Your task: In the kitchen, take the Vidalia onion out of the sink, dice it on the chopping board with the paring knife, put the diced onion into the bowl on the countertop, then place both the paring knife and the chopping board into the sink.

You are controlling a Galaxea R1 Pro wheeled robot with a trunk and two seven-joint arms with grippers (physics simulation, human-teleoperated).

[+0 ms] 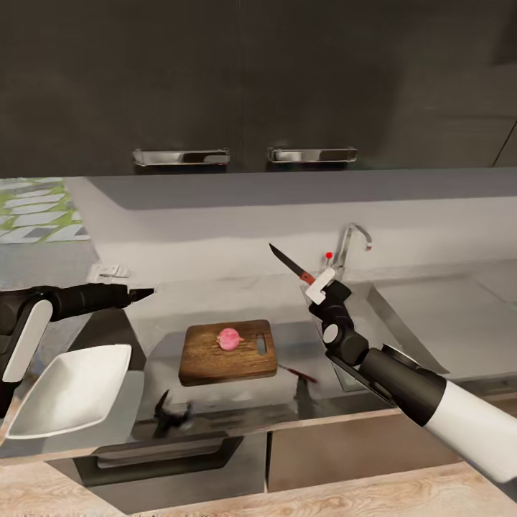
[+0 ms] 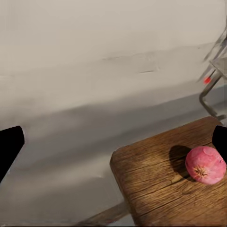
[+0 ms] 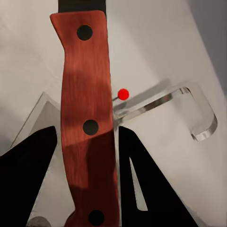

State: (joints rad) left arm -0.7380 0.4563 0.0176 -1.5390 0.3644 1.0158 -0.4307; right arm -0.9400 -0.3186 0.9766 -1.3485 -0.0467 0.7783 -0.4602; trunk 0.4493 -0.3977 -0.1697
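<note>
The right gripper (image 1: 317, 285) is closed on the knife (image 1: 289, 263) by its red handle, raised above the countertop (image 1: 431, 316) between the board (image 1: 228, 352) and the tap (image 1: 350, 244), with the dark blade angled up and toward the board. In the right wrist view the handle (image 3: 87, 123) is seen clamped between the two dark fingers (image 3: 142, 179). The left gripper (image 1: 140, 293) is held out over the counter left of the board; its fingers appear at the two edges of the left wrist view with nothing between them, so it is judged open and empty.

The onion (image 1: 229, 338) is out of the sink (image 1: 402, 316) and rests whole on the board, near the handle slot. That first step is judged done, and the knife has been taken up. Still to be done: the dicing, the transfer into the bowl (image 1: 68, 391), which sits at the counter's left end, and the placing of knife and board in the sink.
</note>
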